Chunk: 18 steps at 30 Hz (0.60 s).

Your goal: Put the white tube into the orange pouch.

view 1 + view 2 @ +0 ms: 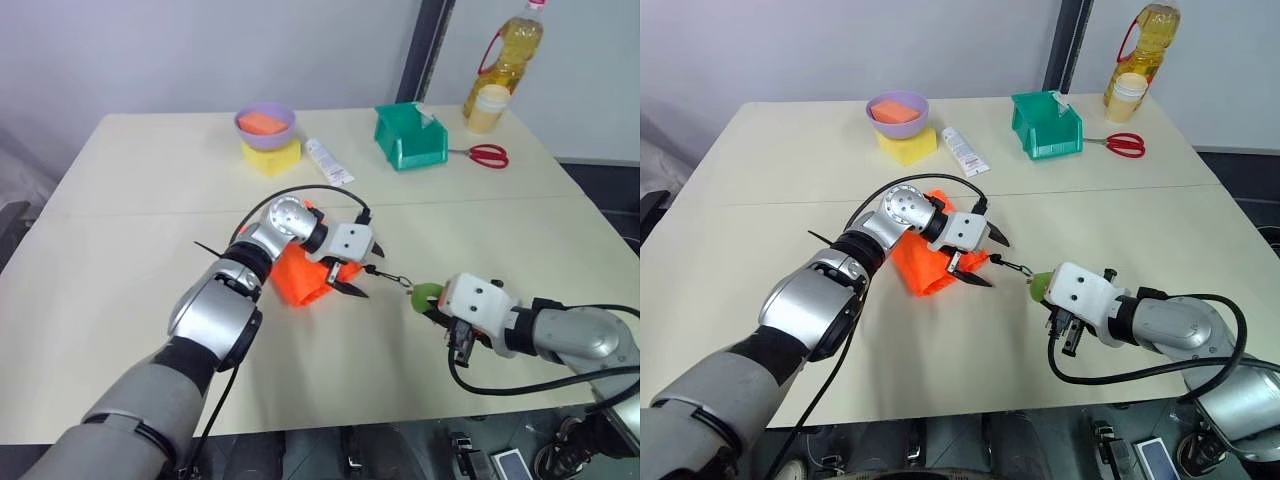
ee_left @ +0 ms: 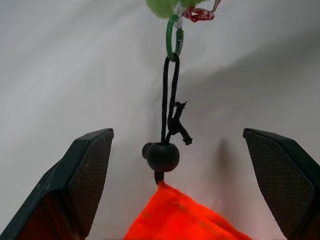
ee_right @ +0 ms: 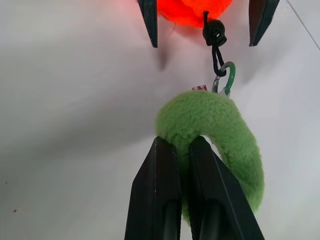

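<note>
Two grippers at work on the table (image 1: 120,260). Left gripper (image 1: 357,268) spread wide over the mouth end of the orange pouch (image 1: 300,280), fingers apart either side of the toggle (image 2: 162,156). Right gripper (image 3: 182,150) pinched tight on the fuzzy green ring (image 3: 220,130) at the cord's (image 2: 169,100) end. White tube beside the yellow sponge.

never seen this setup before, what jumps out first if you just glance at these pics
The bright orange pouch lies mid-table under the left gripper, whose fingers stand wide open over its cord end. The right gripper is shut on the fuzzy green ring at the end of the black cord, toward the table's near right.
</note>
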Each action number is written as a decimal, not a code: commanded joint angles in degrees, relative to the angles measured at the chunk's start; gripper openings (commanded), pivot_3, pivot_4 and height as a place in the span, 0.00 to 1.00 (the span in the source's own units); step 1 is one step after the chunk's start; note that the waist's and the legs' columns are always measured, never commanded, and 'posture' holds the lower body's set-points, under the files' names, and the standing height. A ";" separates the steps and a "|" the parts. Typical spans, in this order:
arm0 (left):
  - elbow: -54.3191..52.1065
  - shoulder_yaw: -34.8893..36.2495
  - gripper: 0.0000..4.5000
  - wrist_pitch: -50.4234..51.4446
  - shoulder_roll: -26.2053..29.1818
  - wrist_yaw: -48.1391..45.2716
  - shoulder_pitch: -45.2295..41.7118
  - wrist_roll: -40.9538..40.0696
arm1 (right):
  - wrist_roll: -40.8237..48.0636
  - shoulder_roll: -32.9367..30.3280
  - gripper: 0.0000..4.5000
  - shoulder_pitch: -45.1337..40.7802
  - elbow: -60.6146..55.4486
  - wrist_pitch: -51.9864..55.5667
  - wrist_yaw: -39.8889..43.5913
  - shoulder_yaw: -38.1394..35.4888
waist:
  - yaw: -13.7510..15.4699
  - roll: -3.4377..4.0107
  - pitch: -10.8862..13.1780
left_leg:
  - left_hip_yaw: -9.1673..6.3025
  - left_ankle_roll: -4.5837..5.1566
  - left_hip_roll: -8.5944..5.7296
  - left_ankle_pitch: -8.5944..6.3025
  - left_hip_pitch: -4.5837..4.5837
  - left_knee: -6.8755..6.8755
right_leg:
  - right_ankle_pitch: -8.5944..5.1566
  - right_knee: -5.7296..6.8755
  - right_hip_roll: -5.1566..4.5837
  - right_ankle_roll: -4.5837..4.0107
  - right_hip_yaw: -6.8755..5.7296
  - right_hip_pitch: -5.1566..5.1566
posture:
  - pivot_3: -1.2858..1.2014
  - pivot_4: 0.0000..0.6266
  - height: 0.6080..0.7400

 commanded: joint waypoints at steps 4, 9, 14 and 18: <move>0.07 2.65 0.99 3.63 -0.34 -1.51 -1.84 -1.64 | -0.45 0.65 0.00 -0.21 -0.91 -1.06 -0.26 -0.41 | 0.02 0.00 0.00 | 0.00 0.00 0.00 0.00 0.00 0.00 | 0.00 0.00 0.00 0.00 0.00 0.00 | 0.52 0.24 0.93; 0.49 5.31 0.99 9.20 -1.10 -3.24 -2.53 -3.68 | -0.39 1.06 0.00 -0.25 -1.32 -1.20 -0.43 -0.07 | 0.03 0.00 0.00 | 0.01 0.00 0.00 0.00 0.00 0.00 | 0.00 0.00 -0.01 0.00 0.00 0.00 | 0.52 0.24 0.93; 0.32 5.50 0.99 11.28 -1.05 -4.14 -2.55 -3.11 | -0.44 1.44 0.00 -0.37 -1.70 -1.01 -0.53 0.17 | 0.03 0.00 0.00 | 0.00 0.00 -0.01 0.00 0.00 0.00 | 0.00 0.00 -0.01 0.00 0.00 0.00 | 0.52 0.24 0.93; 0.42 5.10 0.99 12.87 -1.00 -4.64 -2.51 -2.63 | -0.24 1.67 0.00 -0.30 -2.23 -0.81 -0.52 0.02 | 0.02 0.00 0.00 | 0.00 0.00 -0.01 0.00 0.00 0.00 | 0.00 0.00 0.00 0.00 0.00 0.00 | 0.52 0.24 0.93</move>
